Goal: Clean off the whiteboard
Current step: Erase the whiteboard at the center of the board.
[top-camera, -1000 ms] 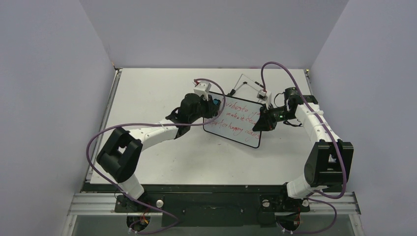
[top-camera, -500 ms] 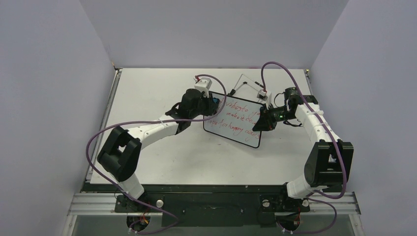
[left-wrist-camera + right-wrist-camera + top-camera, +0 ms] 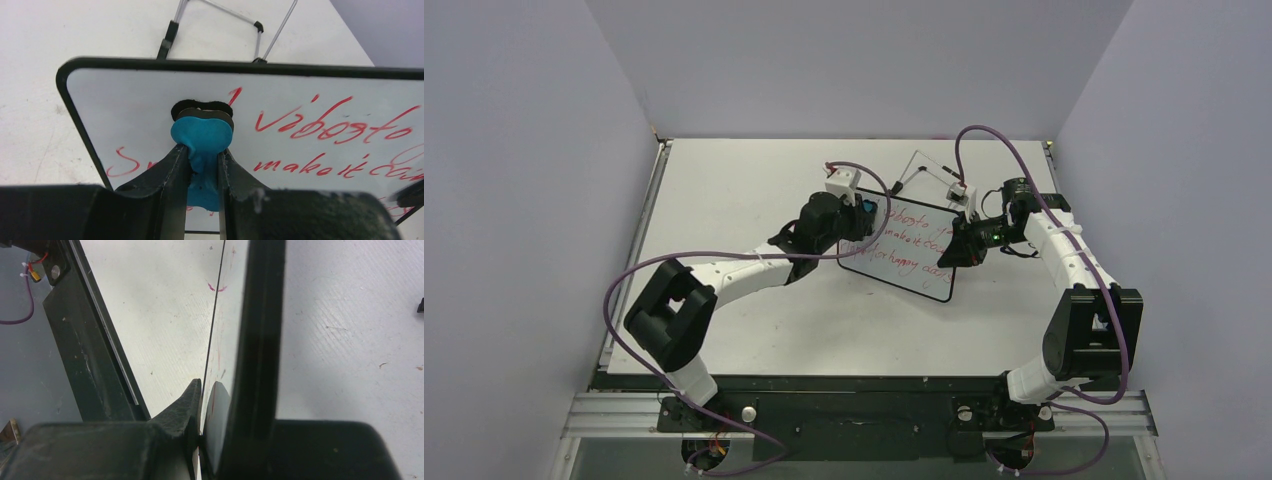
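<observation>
My left tool (image 3: pixel 202 154), gripping the blue eraser (image 3: pixel 201 134), now sits slightly further right on the whiteboard (image 3: pixel 125 107) my right tool (image 3: pixel 205 399) pinches: wiping advances.

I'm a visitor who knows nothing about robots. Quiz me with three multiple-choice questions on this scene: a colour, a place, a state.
1. The handwriting on the small rectangular black-rimmed whiteboard is: A) red B) green C) black.
2. The small blue bone-shaped eraser is: A) lying loose beside the board B) between the left gripper's fingers C) hidden behind the board.
3. The right gripper is: A) wide open B) shut on the board's edge C) out of view.
Answers: A, red lines show in the top view; B, the black fingers pinch it; B, its fingers clamp the rim without a gap.
</observation>
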